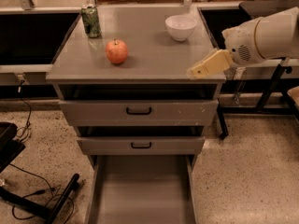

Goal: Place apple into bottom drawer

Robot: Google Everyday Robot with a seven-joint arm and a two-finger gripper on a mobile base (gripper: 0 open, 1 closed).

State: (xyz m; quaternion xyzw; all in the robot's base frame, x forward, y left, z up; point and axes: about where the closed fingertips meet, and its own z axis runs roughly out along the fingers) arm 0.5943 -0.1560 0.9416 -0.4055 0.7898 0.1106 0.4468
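Note:
The apple [116, 51], red-orange with a short stem, sits on the grey cabinet top [154, 55], left of the middle. The bottom drawer [140, 195] is pulled out at floor level, and its flat grey floor is bare. My gripper [202, 69], cream-coloured on a white arm, comes in from the right. It hangs over the cabinet top's front right corner, well to the right of the apple, and holds nothing that I can see.
A green can [90, 21] stands at the back left of the top and a white bowl [181, 27] at the back right. Two upper drawers with black handles [138, 111] [141, 145] sit slightly open. Black stand legs and cables [42, 202] lie at lower left, and a table leg [271, 85] stands at the right.

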